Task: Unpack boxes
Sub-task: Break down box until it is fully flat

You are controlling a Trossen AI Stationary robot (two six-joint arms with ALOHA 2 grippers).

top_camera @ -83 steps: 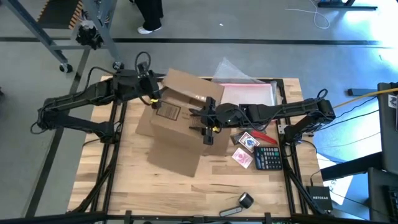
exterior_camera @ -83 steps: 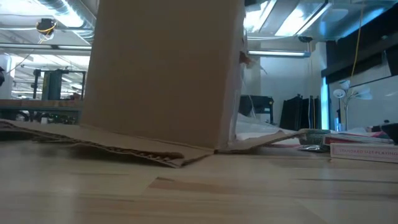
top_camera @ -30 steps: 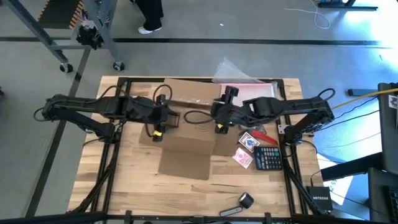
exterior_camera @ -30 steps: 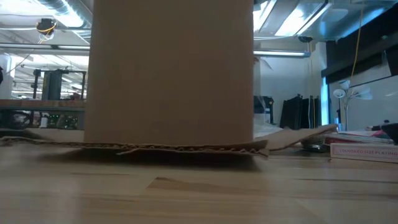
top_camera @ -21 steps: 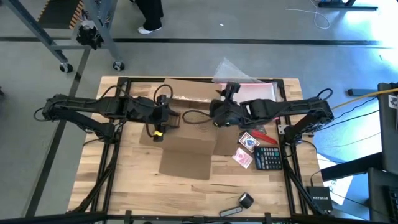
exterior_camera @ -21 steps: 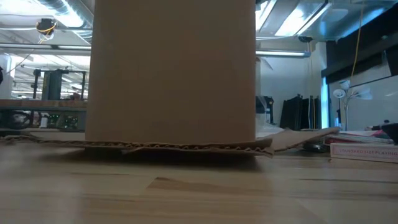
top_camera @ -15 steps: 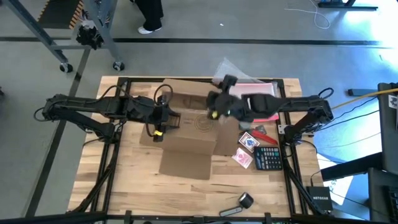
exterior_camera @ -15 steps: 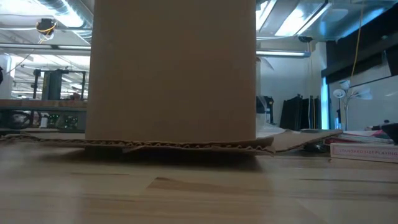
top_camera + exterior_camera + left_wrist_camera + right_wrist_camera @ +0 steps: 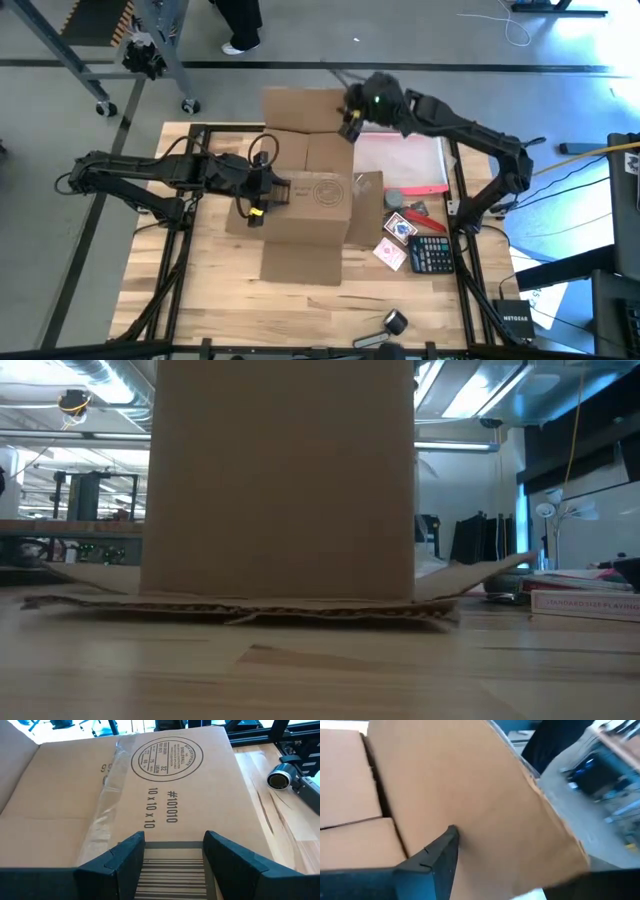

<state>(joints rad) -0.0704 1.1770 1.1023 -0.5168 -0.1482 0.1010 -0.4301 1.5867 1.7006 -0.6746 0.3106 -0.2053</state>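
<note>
I'm pushing the box's (image 9: 300, 205) far flap with my right tool (image 9: 349, 118), lifting it away while the open left tool (image 9: 262, 192) is resting on top.

Overhead and table-level views share the box (image 9: 305, 195) (wrists close).
</note>
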